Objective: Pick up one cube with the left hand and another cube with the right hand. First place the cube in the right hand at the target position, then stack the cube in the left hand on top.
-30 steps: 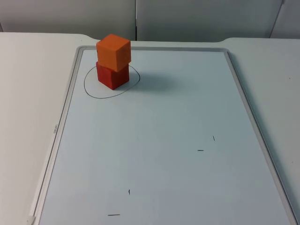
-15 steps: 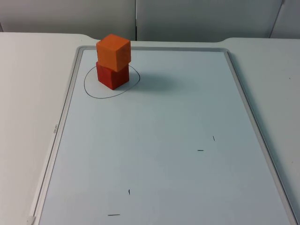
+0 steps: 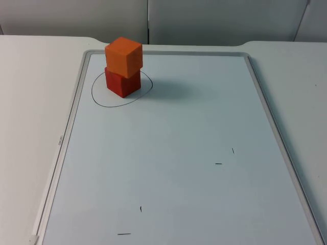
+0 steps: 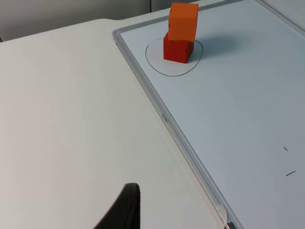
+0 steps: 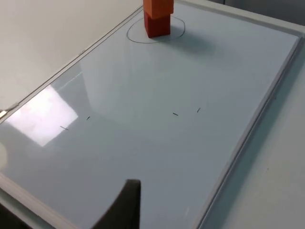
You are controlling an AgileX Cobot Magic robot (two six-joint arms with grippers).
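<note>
Evidently the stacking was done: the orange cube [image 3: 123, 56] sat on the red cube [image 3: 122, 83], and both stood inside the hand-drawn black circle [image 3: 97, 97] near the far left corner of the whiteboard [image 3: 168, 168].

Taking the whiteboard as the landmark and going from its left side to its right: off its left edge, over the bare white worktop [image 4: 62, 109], hung the left gripper [image 4: 123, 212], of which one dark fingertip could be seen; I cannot tell how far its jaws stood apart, and nothing visible lay in them. The stack stood well away from it, just inside the board's pale metal frame [image 4: 167, 119]. The orange cube was turned a little against the red one, so its corners overhung slightly.

Both cubes looked like small, solid, matte blocks with crisp edges and flat faces, probably light and stiff, neither fragile nor slippery. I judged that two opposite flat sides would give the best hold, taken squarely and above the seam, since a nudge to the top cube could slide it off.

The board itself was smooth and glossy, catching a bright reflection and carrying a few short pen ticks [image 5: 175, 113]. At its right side waited the right gripper [image 5: 125, 205]; its jaws' opening I cannot tell either.
</note>
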